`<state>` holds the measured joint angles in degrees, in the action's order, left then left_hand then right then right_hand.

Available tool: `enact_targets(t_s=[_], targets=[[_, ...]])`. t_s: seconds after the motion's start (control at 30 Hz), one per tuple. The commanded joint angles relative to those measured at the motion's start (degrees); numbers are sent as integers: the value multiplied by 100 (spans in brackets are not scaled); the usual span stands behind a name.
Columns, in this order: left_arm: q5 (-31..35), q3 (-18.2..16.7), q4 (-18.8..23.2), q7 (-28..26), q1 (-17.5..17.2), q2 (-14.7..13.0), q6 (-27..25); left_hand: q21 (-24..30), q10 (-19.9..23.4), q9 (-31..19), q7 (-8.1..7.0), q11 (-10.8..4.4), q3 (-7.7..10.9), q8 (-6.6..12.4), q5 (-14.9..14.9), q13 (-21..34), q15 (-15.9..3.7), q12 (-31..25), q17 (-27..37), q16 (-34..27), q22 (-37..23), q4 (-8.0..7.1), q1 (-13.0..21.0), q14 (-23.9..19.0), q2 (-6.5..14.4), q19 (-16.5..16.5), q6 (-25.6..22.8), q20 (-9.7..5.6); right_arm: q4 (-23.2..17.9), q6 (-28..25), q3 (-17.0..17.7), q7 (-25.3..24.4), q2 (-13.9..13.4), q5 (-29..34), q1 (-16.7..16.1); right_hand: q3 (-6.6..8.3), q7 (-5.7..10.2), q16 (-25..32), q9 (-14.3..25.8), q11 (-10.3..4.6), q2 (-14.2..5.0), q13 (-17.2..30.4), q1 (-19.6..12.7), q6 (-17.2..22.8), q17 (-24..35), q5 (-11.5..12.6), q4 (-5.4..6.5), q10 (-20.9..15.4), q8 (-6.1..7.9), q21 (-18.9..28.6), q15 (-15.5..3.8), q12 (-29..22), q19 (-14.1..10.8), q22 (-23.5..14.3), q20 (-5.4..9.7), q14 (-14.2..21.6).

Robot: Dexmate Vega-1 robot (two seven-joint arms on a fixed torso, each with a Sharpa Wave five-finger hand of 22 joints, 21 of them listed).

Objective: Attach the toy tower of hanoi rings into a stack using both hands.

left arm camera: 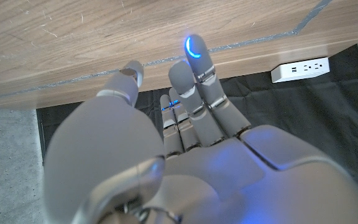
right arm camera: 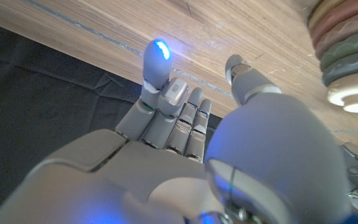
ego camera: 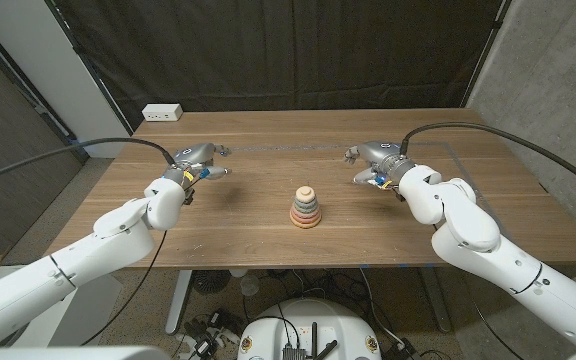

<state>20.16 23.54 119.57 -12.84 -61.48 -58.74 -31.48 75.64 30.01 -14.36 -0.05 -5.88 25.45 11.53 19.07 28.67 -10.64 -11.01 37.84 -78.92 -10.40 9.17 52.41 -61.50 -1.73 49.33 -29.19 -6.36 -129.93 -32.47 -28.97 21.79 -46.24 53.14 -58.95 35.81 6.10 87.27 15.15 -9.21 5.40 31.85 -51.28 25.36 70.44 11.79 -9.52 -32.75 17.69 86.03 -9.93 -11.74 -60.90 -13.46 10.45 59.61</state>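
Observation:
A stack of pastel rings (ego camera: 305, 209) stands as a small cone on the wooden table (ego camera: 268, 235), about midway between my two hands. Its coloured bands (right arm camera: 347, 56) also appear at the edge of the right wrist view. My left hand (ego camera: 200, 160) hovers to the left of the stack, fingers spread and holding nothing; its fingers (left arm camera: 194, 81) reach out over the table. My right hand (ego camera: 376, 160) hovers to the right of the stack, fingers apart and holding nothing, with a lit fingertip (right arm camera: 156, 53).
A white power strip (ego camera: 162, 113) lies at the table's far left corner and also appears as a white power strip (left arm camera: 300, 68) past my left hand. A black curtain hangs behind the table. Cables run from both wrists.

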Motion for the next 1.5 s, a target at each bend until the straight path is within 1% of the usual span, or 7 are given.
enact_targets(t_s=[0.03, 0.13, 0.33, 0.53, 0.7, 0.9, 1.5], targets=[[83, 57, 172, 69, 133, -145, -257, -30, -104, -3, -7, -13, -59, 0, 4, 6, -181, -12, -17, -7, -17, -18, -95, 40, -23, -55, 92, -525, 350, -701, -214, -889, 97, -192, 166, 38, 20, 32, 24, 3, -51, -5, -4, 62, 10, 25, 5, -79, 47, 40, -249, -16, -51, -6, 220, 55], [64, 77, 37, 22, 155, -152, -108, -45, -128, 1, 9, 1, -66, 1, 4, 3, -181, -17, -39, 5, -15, -24, -119, 56, -19, -61, 112, -529, 468, -751, -289, -1156, 116, -206, 198, 38, 50, 43, 41, -28, -36, -20, -13, 67, 13, 22, -2, -42, 62, 45, -249, 12, -55, -5, 219, 66], [-245, 4, -104, -6, 179, -2, 85, -46, -154, 7, 26, 13, -73, 6, 5, -11, -183, -26, -97, 28, -21, -16, -126, 72, -2, -33, 135, -541, 660, -776, -280, -1643, 76, -457, 184, 36, 63, 51, 61, -3, -14, -36, -17, 82, 14, 13, -6, -26, 83, 61, -248, 28, -64, -16, 217, 76], [-255, 133, -203, 37, 416, 151, -6, 10, -125, 14, 46, 42, -70, 29, 7, -31, -182, -50, -21, -87, -37, 7, -91, -59, 25, 90, 101, -552, 869, -637, -354, -1975, -80, -617, 262, 38, 61, 59, 81, -13, -9, -54, -25, 86, 14, 7, -3, -39, 99, 64, -246, 32, -61, -15, 218, 89], [-212, 288, -281, 67, 609, 275, -88, 39, -83, 18, 42, 32, -70, 42, 6, -43, -181, -69, -31, -89, -41, 14, -80, -70, 28, 154, 77, -551, 1010, -491, -292, -2242, -169, -887, 283, 40, 65, 61, 88, 3, -11, -63, -25, 81, 13, 6, 1, -63, 103, 65, -245, 26, -59, -14, 217, 94], [-116, 505, -403, 79, 784, 382, -74, 42, -62, 22, 35, 33, -64, 56, 7, -57, -180, -76, 63, -189, -32, 23, -70, -179, 21, 184, 46, -552, 1215, -309, -253, -2614, -238, -1179, 282, 38, 79, 60, 80, -63, -22, -96, -14, 190, 6, 2, 18, -215, 144, 91, -245, -10, -80, -28, 214, 110], [-159, 546, -483, -96, 782, 490, -11, 29, 6, 31, 26, 12, -40, 86, 4, -97, -180, -94, -7, -120, -27, 22, -39, -140, 18, 182, -38, -550, 1393, -240, -482, -2824, -403, -1381, 493, 47, 81, 59, 68, -51, -43, -142, -4, 191, 7, 5, 29, -232, 139, 90, -242, 14, -69, -16, 214, 123]])
